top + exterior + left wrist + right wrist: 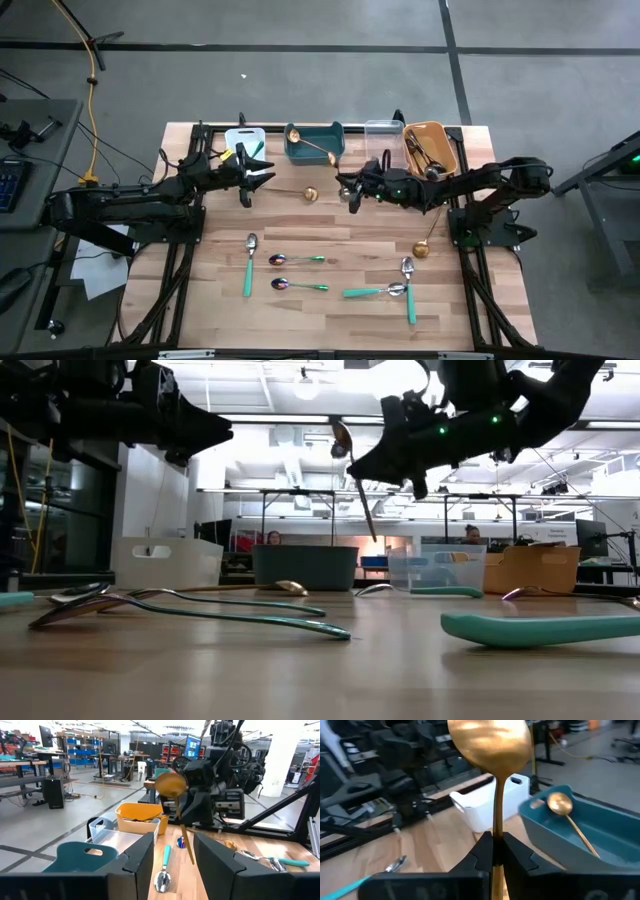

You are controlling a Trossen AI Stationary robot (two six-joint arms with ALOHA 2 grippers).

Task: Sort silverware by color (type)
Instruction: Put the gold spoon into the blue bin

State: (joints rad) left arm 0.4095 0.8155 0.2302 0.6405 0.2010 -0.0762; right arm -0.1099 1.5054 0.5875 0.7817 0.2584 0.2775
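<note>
Gold spoon [492,750] clamped upright, right wrist view, right fingers [490,851]

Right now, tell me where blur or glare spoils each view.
Right wrist view: the gold spoon clamped in the right pincer is smeared soft. Left wrist view: the same spoon blurs against the right arm. Low view: ceiling lights glare, turning both arms to silhouettes, and the near teal handle is unfocused. High view: evenly lit.

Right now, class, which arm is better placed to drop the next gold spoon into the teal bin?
The right. Its end effector is already shut on a gold spoon near the teal bin, where one gold spoon lies. The left end effector holds nothing.
</note>
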